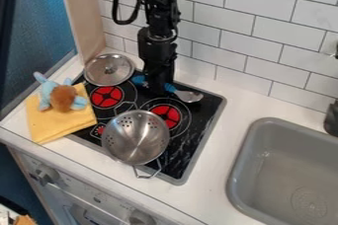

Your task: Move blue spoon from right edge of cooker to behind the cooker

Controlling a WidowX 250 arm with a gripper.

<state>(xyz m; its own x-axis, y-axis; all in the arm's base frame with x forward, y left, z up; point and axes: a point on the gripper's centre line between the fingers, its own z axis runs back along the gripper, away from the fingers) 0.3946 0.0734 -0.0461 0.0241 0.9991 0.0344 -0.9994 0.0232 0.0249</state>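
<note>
Spoon (189, 96) and hand (155, 90) meet over the rear of the cooker (200, 119), its blue handle showing on both sides of the hand and its metal bowl pointing right, above the black glass. I cannot tell whether the hand is spread or pinching the handle, nor whether the spoon is lifted. Being over the handle's middle suits a balanced carry, and the spoon runs roughly along the back edge, so it would probably need little turning to fit the strip of worktop (241, 103) before the tiled wall (251, 46). Colander (135, 137) sits further forward, out of that path. The lid (109, 69) at the back left corner is the likelier snag: drifting left could knock the handle against it.
</note>
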